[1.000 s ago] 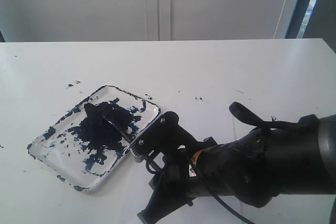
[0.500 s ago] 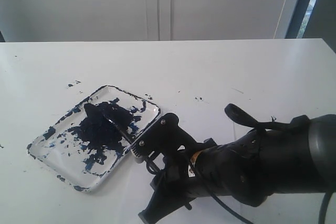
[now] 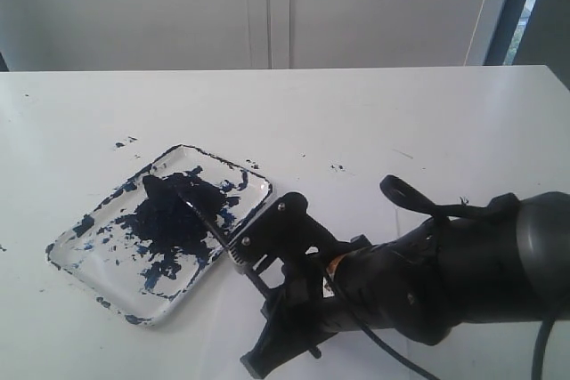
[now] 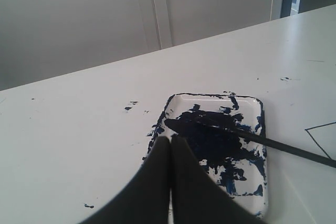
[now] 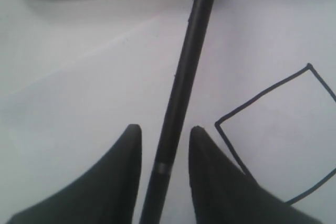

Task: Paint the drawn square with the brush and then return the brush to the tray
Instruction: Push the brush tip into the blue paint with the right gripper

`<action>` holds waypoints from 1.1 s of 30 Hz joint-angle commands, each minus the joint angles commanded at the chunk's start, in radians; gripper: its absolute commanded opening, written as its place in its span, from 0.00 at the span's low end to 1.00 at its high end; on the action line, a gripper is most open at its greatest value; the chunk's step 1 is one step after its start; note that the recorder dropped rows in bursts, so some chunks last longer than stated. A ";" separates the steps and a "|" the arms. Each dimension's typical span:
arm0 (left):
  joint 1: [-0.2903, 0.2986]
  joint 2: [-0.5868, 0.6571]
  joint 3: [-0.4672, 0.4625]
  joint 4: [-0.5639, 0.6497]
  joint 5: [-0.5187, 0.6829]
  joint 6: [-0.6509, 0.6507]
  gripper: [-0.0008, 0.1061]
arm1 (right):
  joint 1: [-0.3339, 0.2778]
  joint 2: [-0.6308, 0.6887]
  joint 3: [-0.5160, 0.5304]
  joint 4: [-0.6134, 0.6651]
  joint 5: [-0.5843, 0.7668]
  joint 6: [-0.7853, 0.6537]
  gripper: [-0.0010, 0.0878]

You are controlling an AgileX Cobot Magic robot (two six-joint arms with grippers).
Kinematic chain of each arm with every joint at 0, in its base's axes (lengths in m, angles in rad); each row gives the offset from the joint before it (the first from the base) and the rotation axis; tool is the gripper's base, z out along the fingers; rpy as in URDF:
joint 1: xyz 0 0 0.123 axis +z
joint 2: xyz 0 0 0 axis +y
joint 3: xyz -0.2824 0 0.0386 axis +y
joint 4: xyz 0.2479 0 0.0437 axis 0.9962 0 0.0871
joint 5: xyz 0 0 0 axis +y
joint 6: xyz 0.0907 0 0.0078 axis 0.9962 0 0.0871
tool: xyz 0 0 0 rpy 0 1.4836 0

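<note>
The white tray (image 3: 82, 255), smeared with dark blue paint, sits left of centre on the table. The brush (image 3: 203, 217) lies with its tip in the paint blob and its black handle running out over the tray's rim. My right gripper (image 3: 243, 311) is open, with a jaw on either side of the handle (image 5: 186, 72) and a gap on both sides. The drawn square (image 5: 278, 135) is blank inside and lies beside the right jaw; in the exterior view my arm hides it. My left gripper (image 4: 170, 139) is shut and empty, held well above the table, away from the tray (image 4: 261, 182).
The table is white with a few paint specks (image 3: 125, 142) behind the tray and more specks (image 3: 337, 167) near the middle. A white wall runs behind the table's far edge. The bulky right arm (image 3: 445, 273) covers the front right.
My right gripper and arm have shifted slightly to the right. The brush has stayed with its tip in the tray.
</note>
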 joint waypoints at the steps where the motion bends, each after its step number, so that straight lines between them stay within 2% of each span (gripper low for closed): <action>1: 0.000 0.000 0.000 0.000 0.000 0.000 0.01 | 0.000 0.000 0.000 0.000 0.000 0.000 0.35; 14: 0.000 0.000 0.000 0.000 0.000 0.000 0.01 | 0.000 0.042 0.000 0.000 0.019 0.000 0.35; 23: 0.000 0.000 0.000 0.000 0.000 0.000 0.01 | 0.000 0.042 0.000 0.002 0.016 0.000 0.17; 27: 0.000 0.000 0.000 0.000 0.000 0.000 0.01 | 0.000 0.036 0.000 0.002 0.016 0.000 0.01; 33: 0.000 0.000 0.000 0.000 0.000 0.000 0.01 | 0.000 -0.003 0.000 0.009 -0.004 0.008 0.01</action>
